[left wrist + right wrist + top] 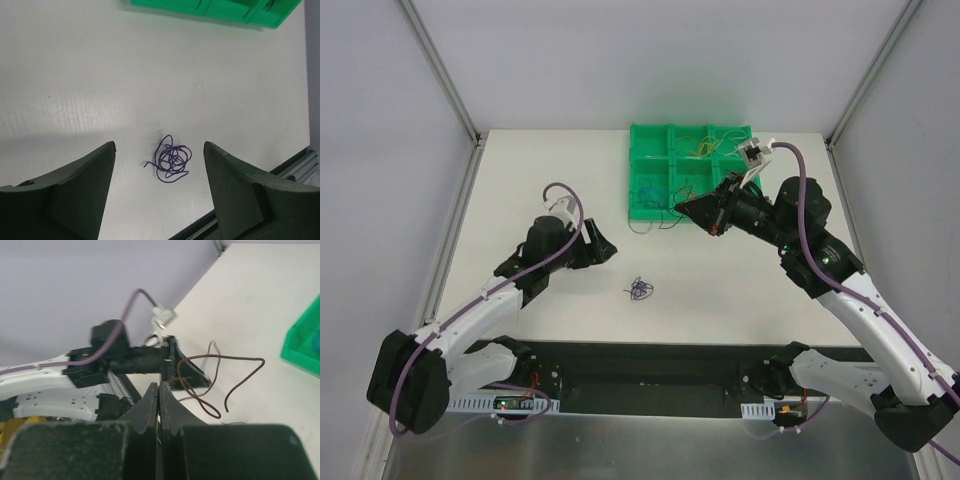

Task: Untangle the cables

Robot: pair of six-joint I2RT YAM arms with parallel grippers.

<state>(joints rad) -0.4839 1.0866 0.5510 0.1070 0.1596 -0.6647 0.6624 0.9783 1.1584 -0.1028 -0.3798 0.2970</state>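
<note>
Left gripper (159, 146) is hovering with its jaws spread apart, behind and to the left of the little purple knot (171, 161) that's sitting on the white table (75, 75), not touching it. Right gripper (159, 386) is squeezed fully together and looks to be pinching a brown cable (220, 358), whose loops are dangling off the tips just in front of the green tray (632, 170). More strands are lying in the tray's compartments: yellowish ones (705, 150) at the back, a blue one (648, 190) nearer the front.

My read: the right is sorting out one strand while the left is getting ready to take hold of it too. Next the left is needing to reach for the brown cable hanging from the right gripper and close on it.
</note>
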